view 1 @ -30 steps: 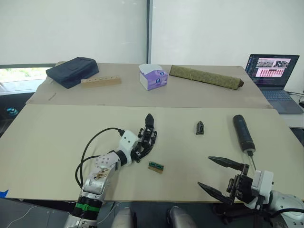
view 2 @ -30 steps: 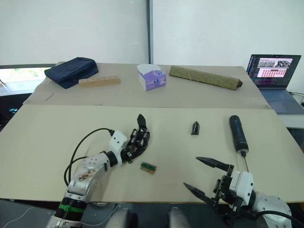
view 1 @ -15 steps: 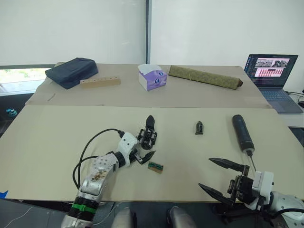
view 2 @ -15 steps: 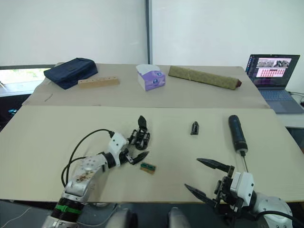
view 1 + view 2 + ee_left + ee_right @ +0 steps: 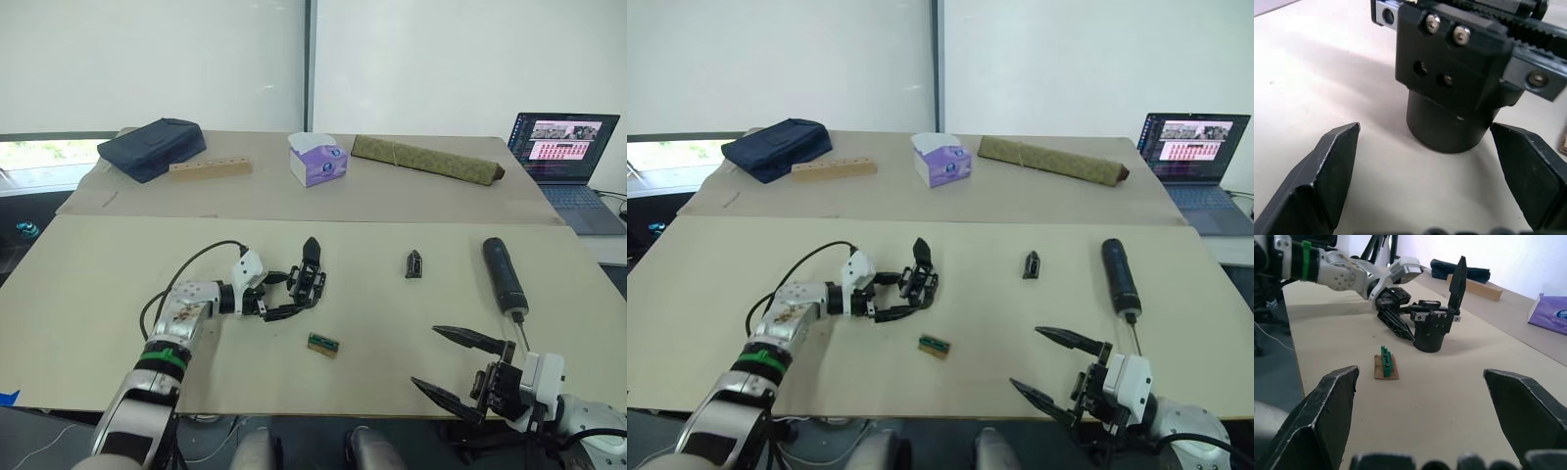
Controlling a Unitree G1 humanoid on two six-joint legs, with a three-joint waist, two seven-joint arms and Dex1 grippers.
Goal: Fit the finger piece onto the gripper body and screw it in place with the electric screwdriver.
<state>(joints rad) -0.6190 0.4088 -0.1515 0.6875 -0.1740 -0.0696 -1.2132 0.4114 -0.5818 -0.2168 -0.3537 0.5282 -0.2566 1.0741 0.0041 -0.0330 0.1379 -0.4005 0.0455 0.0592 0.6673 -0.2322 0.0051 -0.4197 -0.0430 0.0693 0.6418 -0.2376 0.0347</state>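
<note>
Black gripper body (image 5: 311,277) — between open left tool (image 5: 286,295) fingers

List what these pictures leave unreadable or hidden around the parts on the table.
- Gripper body: top cut off by the left wrist view's edge; its prong is out of frame there.
- Finger piece: too small in the eye views to show its holes.
- Electric screwdriver: bit tip hidden behind the right gripper.
- Laptop screen: too small to read.

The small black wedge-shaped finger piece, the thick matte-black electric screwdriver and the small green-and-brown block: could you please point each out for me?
small black wedge-shaped finger piece (image 5: 413,263), left eye view, middle of its body.
thick matte-black electric screwdriver (image 5: 501,274), left eye view, middle of its barrel.
small green-and-brown block (image 5: 1385,366), right wrist view, its green top.
</note>
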